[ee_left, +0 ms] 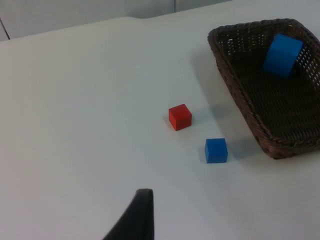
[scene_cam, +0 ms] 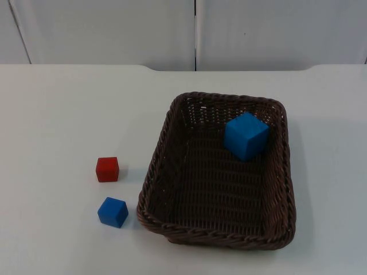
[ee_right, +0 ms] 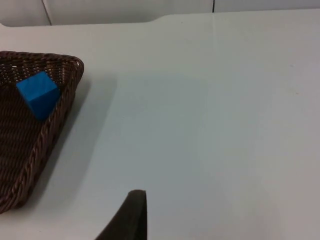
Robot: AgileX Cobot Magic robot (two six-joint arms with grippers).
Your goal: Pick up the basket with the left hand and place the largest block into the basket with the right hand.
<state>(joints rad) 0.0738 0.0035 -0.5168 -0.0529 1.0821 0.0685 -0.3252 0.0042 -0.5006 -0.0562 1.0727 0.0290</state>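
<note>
A dark brown wicker basket (scene_cam: 166, 137) rests on the white table, right of centre. The large blue block (scene_cam: 246, 136) lies tilted inside it, leaning into the far right corner; I also see this block (ee_left: 282, 55) and the basket (ee_left: 240, 95) from the left wrist, and the block (ee_right: 38, 94) and basket (ee_right: 50, 135) from the right wrist. My left gripper (ee_left: 137, 217) hangs above the table, well to the left of the blocks and apart from the basket. My right gripper (ee_right: 131, 216) hangs over bare table to the basket's right, holding nothing that I can see.
A small red block (scene_cam: 107, 169) and a small blue block (scene_cam: 113, 212) sit on the table just left of the basket, also seen as the red block (ee_left: 180, 117) and the blue block (ee_left: 216, 150). The grey partition wall (scene_cam: 195, 31) closes the far edge.
</note>
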